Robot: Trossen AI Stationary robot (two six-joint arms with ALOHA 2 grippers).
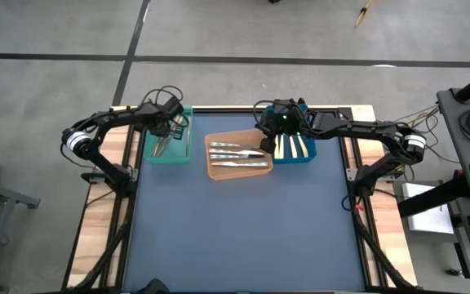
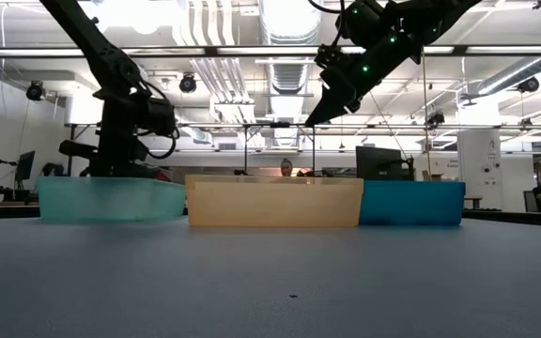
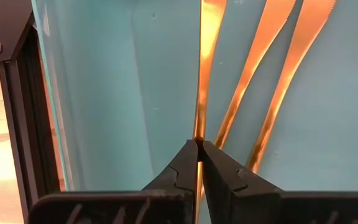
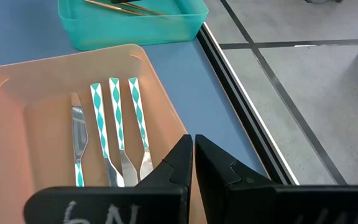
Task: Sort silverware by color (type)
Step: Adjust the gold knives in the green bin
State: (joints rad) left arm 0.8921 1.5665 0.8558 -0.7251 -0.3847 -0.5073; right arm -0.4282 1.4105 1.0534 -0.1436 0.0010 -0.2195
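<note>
Left jaws point(image 3: 198, 144) closed, pinching gold knife point(image 3: 207, 56) in teal bin point(image 3: 123, 93).

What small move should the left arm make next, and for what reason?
Probably lift straight up out of the teal bin. The left gripper has shut jaws holding a gold knife, low over gold pieces already lying there.

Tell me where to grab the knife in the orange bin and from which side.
Grip the knife near its middle, straight down, jaws across its narrow width. It lies flat on the orange bin floor, bare floor one side, a slim gap to the three patterned pieces on the other.
</note>
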